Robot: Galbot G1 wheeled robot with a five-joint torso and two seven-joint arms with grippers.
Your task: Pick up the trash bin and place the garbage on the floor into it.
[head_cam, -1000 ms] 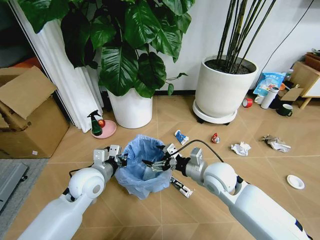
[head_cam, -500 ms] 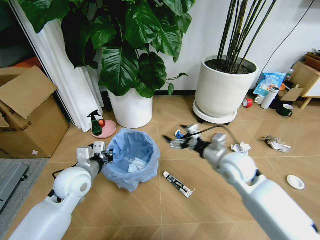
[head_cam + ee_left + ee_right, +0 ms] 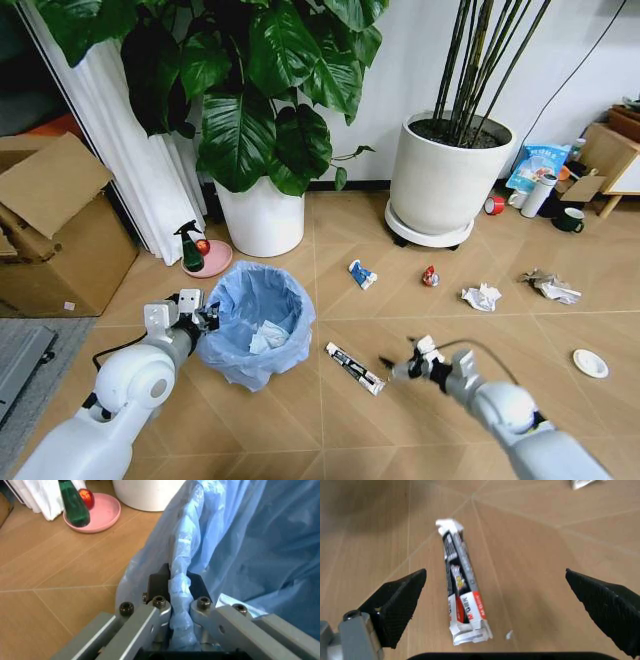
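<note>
Right end effector (image 3: 500, 603), spread wide, hovers over a flattened dark tube-like wrapper (image 3: 460, 600), seemingly black-and-white-printed.

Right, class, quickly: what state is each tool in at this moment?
Left tool: closed, pinching the bag-lined rim of the trash bin.
Right tool: open, holding nothing, above the dark tube-like wrapper on the floor.
</note>
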